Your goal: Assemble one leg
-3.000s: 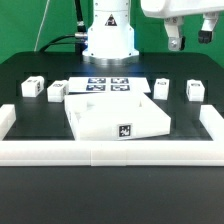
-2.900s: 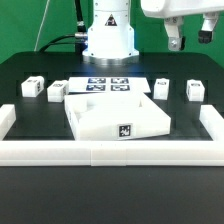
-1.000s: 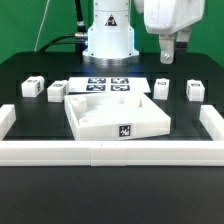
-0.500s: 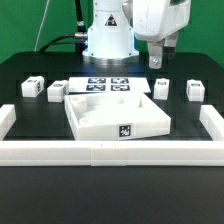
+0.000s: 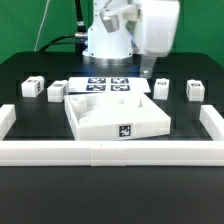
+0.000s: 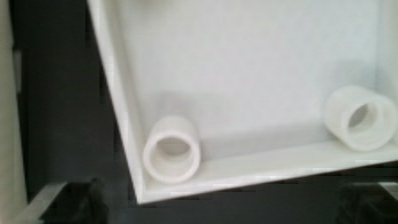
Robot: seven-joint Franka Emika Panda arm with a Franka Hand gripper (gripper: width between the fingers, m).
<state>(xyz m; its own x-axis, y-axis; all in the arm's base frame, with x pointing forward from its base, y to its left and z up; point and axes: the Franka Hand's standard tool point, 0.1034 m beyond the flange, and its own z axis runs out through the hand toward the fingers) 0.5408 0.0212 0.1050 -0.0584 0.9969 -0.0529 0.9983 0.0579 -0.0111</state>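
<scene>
Tool (image 5: 147,67) has swung toward tray, fingertips (image 6: 59,200) blurred.

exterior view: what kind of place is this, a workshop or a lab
Probably a robotics lab bench: a black table top fenced by a white raised rail, a thin flat white marker board of tags, and small tagged white plastic blocks.
</scene>
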